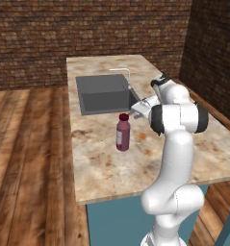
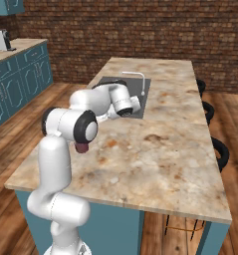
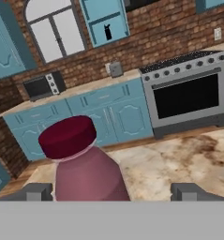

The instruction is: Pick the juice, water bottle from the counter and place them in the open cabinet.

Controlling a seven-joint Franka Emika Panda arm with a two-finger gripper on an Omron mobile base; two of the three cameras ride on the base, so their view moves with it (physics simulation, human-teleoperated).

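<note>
On the counter, a beige marbled slab over teal base cabinets, a sink with a faucet sat set into the far half. Across the room in the hand view, a teal wall unit held the open cabinet, with a small black bottle, the water bottle, standing inside its compartment. Below it ran a run of teal cabinets carrying a microwave, with an oven to one side. The arm rose from the near edge of the counter, bent at the elbow and reached forward toward the sink's near corner, wrist roughly level. The juice stood upright on the counter just in front of the sink, cap on. The end effector was spread wide and released, the fingertips still short of the juice, with the bottle off-centre toward one finger; neither finger touched it.
</note>
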